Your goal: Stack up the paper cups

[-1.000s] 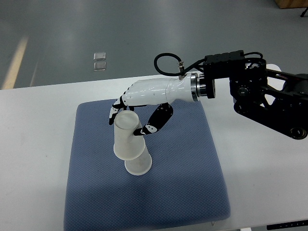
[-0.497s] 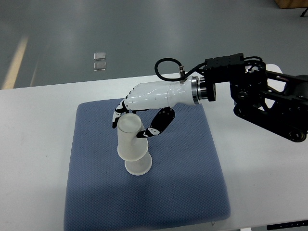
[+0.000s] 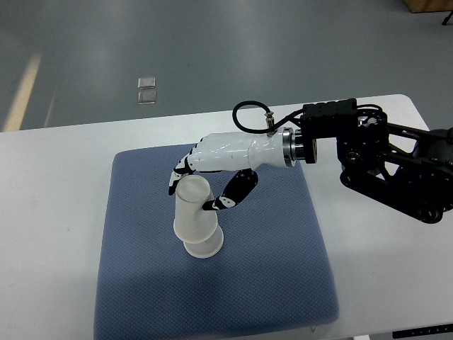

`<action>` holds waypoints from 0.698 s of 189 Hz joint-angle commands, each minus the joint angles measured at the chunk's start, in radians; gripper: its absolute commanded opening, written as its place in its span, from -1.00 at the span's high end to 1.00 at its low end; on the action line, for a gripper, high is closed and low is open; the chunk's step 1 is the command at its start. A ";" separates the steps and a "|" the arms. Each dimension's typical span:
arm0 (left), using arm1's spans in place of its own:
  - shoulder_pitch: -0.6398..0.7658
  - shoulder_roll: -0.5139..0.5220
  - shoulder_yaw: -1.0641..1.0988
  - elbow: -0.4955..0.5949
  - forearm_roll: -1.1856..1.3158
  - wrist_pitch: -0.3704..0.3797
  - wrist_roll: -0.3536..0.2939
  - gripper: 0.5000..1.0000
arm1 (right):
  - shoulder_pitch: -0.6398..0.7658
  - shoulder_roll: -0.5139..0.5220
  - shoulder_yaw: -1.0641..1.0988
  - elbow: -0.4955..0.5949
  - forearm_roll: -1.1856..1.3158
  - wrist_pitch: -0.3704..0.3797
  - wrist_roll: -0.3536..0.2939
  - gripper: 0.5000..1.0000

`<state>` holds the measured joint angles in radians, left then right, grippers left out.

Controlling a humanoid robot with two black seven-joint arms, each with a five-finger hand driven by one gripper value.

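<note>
The robot's right hand (image 3: 205, 177), white with black-jointed fingers (image 3: 178, 175), is curled around an upturned paper cup (image 3: 193, 210), fingers on its far side and thumb (image 3: 232, 195) on the side toward the desk's right edge; that upper cup sits over a second upturned paper cup (image 3: 206, 246), whose wide rim shows below it, the pair leaning slightly toward the left edge; both stand on a blue-grey mat (image 3: 269, 269), a little left of the mat's centre and nearer its far edge than its near one; the mat covers the middle of the white desk (image 3: 49, 212); the black right arm (image 3: 389, 163), a looped cable at its wrist, reaches in from the desk's right edge; grey floor lies beyond the far edge.
</note>
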<state>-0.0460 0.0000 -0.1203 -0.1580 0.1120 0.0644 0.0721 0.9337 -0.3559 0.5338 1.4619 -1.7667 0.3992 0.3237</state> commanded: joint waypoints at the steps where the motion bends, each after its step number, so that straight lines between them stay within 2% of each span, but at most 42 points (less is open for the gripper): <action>1: 0.000 0.000 -0.001 0.000 0.000 0.000 0.000 -1.00 | -0.007 0.002 0.000 -0.006 0.000 -0.023 -0.002 -0.24; 8: 0.000 0.000 -0.001 0.000 0.000 0.000 0.000 -1.00 | -0.009 0.000 0.000 -0.006 0.000 -0.026 0.000 -0.44; 21: 0.000 0.000 -0.001 0.000 0.000 0.000 0.000 -1.00 | -0.009 0.000 0.002 -0.008 0.001 -0.028 0.000 -0.65; 99: 0.000 0.000 0.001 0.000 0.000 0.000 0.000 -1.00 | -0.007 -0.020 0.020 -0.008 0.020 -0.022 -0.003 -0.69; 132: 0.000 0.000 0.001 0.000 0.000 0.000 0.000 -1.00 | -0.009 -0.032 0.112 -0.052 0.171 -0.016 -0.038 -0.69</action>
<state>-0.0460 0.0000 -0.1199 -0.1580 0.1120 0.0644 0.0721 0.9264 -0.3808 0.5878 1.4432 -1.6965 0.3798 0.3119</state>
